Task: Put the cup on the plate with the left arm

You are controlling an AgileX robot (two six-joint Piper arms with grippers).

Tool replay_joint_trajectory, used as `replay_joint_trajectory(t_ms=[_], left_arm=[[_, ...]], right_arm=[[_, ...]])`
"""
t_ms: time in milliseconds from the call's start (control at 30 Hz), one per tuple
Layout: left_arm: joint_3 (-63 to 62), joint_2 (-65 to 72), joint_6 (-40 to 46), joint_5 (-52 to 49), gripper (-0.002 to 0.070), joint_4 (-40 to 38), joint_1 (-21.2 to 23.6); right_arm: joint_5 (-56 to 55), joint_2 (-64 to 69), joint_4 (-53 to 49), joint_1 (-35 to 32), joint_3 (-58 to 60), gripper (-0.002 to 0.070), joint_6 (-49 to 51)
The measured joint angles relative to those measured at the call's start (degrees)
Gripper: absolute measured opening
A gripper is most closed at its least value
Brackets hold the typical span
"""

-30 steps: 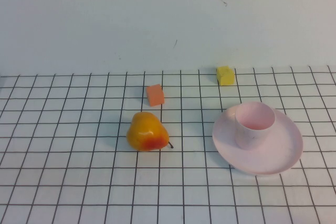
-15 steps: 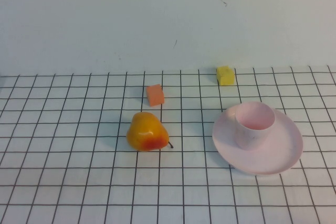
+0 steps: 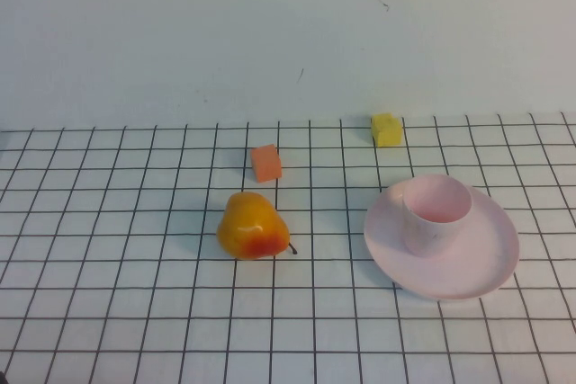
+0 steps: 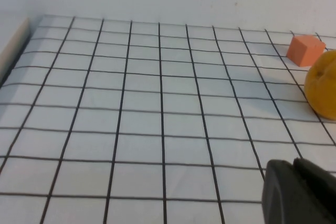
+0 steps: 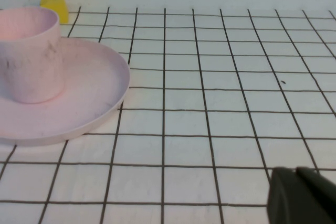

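Note:
The pale pink cup [image 3: 436, 211] stands upright on the round pale pink plate [image 3: 477, 281] at the right of the table. Both also show in the right wrist view, the cup [image 5: 29, 51] on the plate [image 5: 94, 93]. Neither arm appears in the high view. My left gripper [image 4: 294, 169] is shut and empty, low over the gridded table, with the pear beyond it and far from the cup. My right gripper [image 5: 296, 174] is shut and empty, over bare table to the side of the plate.
An orange-yellow pear [image 3: 253, 227] lies mid-table, also in the left wrist view [image 4: 324, 85]. An orange cube [image 3: 265, 163] sits behind it. A yellow cube [image 3: 387, 129] sits at the back by the white wall.

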State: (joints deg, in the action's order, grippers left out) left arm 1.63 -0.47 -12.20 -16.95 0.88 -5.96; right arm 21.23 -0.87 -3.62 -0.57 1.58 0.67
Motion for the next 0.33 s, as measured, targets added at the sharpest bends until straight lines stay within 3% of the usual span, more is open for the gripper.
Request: replay_joint_trajectory(t_ms=[333], left_arm=[[-0.2, 0.0, 0.1, -1.6, -0.0001, -0.1, 0.0]], right_arm=[[0.0, 0.0, 0.0, 0.0, 0.0, -0.0002, 0.0]])
